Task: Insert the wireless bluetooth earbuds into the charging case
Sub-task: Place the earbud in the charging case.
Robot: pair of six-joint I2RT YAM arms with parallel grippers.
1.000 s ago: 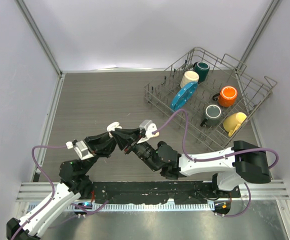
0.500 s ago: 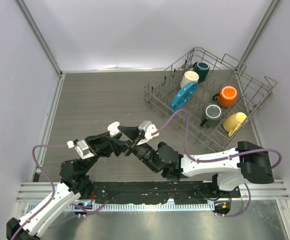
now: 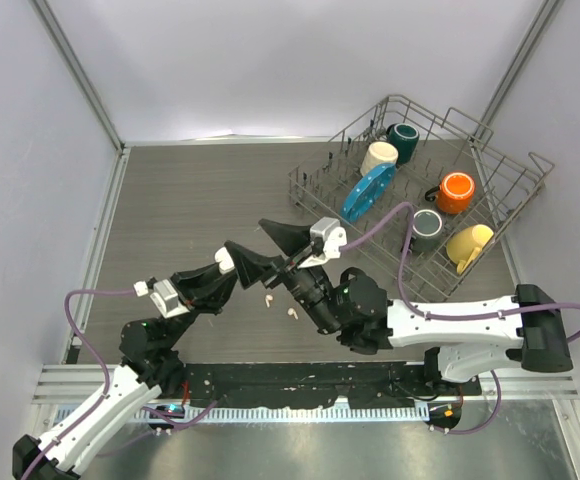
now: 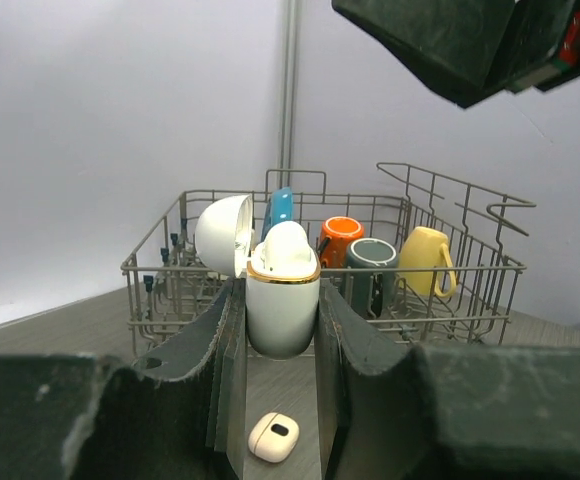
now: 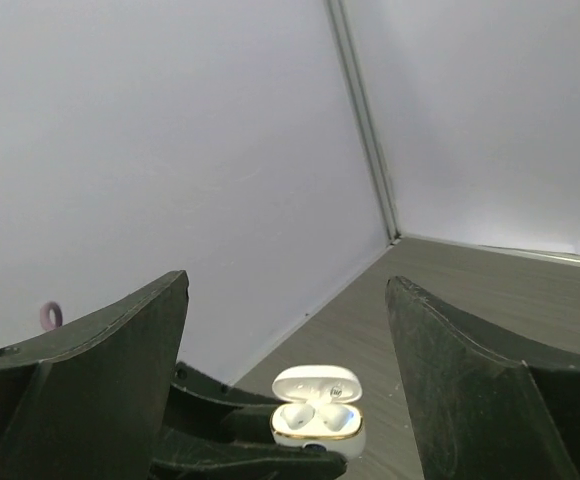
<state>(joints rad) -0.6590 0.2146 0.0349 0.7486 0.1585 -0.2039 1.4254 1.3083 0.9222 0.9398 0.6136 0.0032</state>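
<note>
My left gripper [image 3: 228, 270] is shut on the white charging case [image 4: 282, 300], which it holds upright above the table. The gold-rimmed lid [image 4: 222, 232] stands open. No earbuds sit in the case [image 5: 317, 408]. My right gripper [image 3: 245, 234] hangs open just above and beside the case [image 3: 226, 260] with nothing between its fingers [image 5: 100, 390]. Two pale peach earbuds [image 3: 268, 297] lie loose on the table under the arms, the second [image 3: 291, 312] a little to the right. One of them [image 4: 273, 437] shows below the held case.
A wire dish rack [image 3: 500, 190] stands at the back right with several mugs and a blue dish [image 3: 368, 192] in it. Grey walls close the table at the left and back. Both arm bases sit at the near edge.
My right gripper has opened and drawn back from the case, up and to the right. The two loose earbuds on the table now show. The left gripper still holds the case.
</note>
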